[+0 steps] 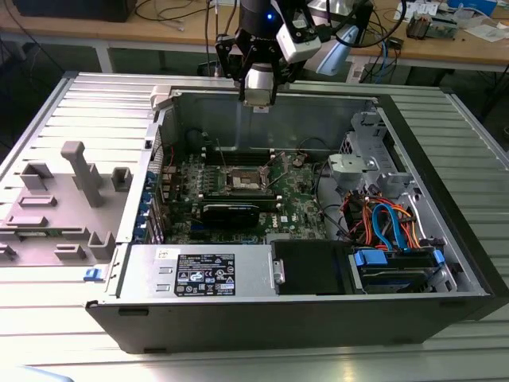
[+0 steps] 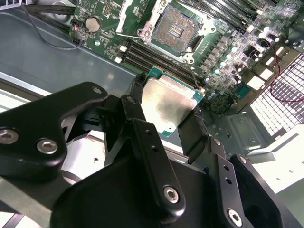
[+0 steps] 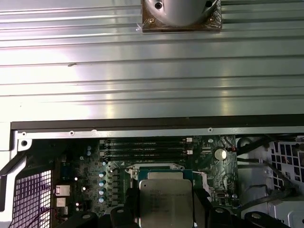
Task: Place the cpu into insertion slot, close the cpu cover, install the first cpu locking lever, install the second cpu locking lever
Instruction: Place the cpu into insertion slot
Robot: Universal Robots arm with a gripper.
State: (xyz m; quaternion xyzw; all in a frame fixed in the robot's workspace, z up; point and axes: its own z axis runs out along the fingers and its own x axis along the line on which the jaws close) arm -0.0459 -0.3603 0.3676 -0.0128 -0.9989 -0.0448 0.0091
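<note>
Gripper (image 2: 167,99) has the cpu (image 2: 166,110) pinched by two opposite edges, one finger (image 2: 191,133) on each side, metal lid facing the second wrist camera and chip held flat across the finger gap. Chip is in the air, touching nothing but the fingers. Insertion slot (image 2: 178,29) is bare, contact field exposed; the cpu cover (image 2: 126,16) looks swung up off it at one side (hinge itself hard to make out). Key relation: the slot lies beyond the fingertips and lower than the chip, apart from it, with the black memory slots (image 2: 142,54) in between. Chip edges look roughly, not exactly, parallel to the slot's rim. In the first wrist view the cpu (image 3: 165,202) covers most of the socket behind it. In the exterior view the gripper (image 1: 258,94) hangs from a near-vertical wrist above the far wall of the open computer case (image 1: 238,322), high over the motherboard (image 1: 302,199); the insertion slot (image 1: 248,180) sits below it and toward the near side. Judgement: step one under way, chip not yet seated.
</note>
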